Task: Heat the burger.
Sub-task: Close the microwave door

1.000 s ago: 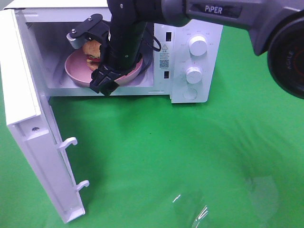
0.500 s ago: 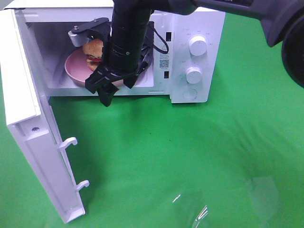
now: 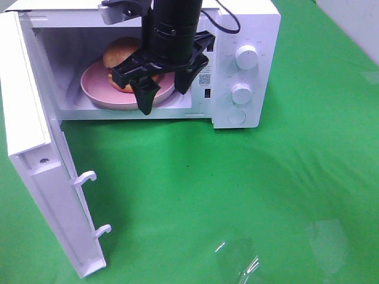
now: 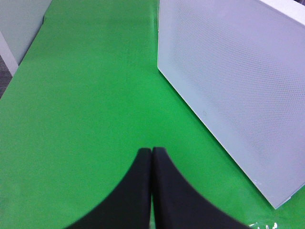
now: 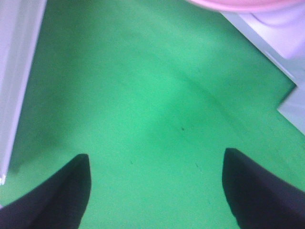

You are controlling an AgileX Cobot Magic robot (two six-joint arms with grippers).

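The burger (image 3: 121,54) sits on a pink plate (image 3: 98,89) inside the open white microwave (image 3: 260,26). My right gripper (image 3: 163,97) hangs open just in front of the oven's mouth, fingers pointing down, holding nothing and partly hiding the burger's right side. In the right wrist view its fingers (image 5: 71,191) stand wide apart over green cloth, with the plate's rim (image 5: 238,4) at the picture's edge. My left gripper (image 4: 151,160) is shut and empty over the cloth, beside a white microwave panel (image 4: 238,86).
The microwave door (image 3: 35,148) swings wide open to the left, with two latch hooks (image 3: 89,176) sticking out. Two knobs (image 3: 247,57) are on the control panel at the right. Green cloth (image 3: 249,195) covers the table in front.
My right gripper has drawn back out of the microwave and risen, staying open. The plate with the burger stays inside, now more in view.
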